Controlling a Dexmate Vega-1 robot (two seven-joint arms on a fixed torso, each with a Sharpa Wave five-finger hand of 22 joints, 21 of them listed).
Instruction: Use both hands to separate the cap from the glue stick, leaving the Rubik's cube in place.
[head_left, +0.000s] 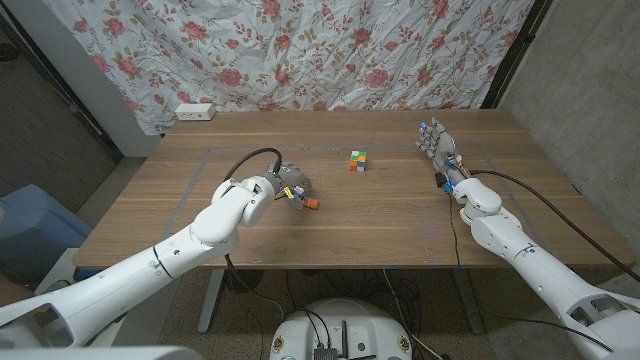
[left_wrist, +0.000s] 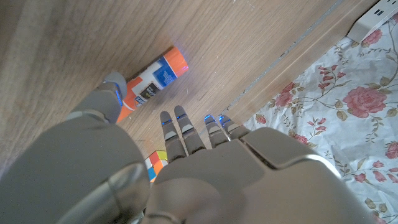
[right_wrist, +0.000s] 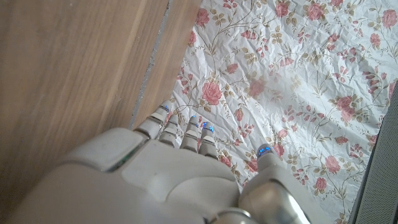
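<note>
My left hand (head_left: 288, 184) touches the glue stick (left_wrist: 152, 79), grip unclear; its wrist camera reveals the label. Cube (head_left: 357, 160) at two o'clock. Right hand (head_left: 440, 148) spread, holding nothing.

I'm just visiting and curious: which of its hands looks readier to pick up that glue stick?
The left hand, probably. It is right at the glue stick, with a finger beside it on the table, while the right hand is far off, past the cube, holding nothing.

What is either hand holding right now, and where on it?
Nothing is plainly held. The left hand has a thumb against the glue stick's end; the right hand is empty.
</note>
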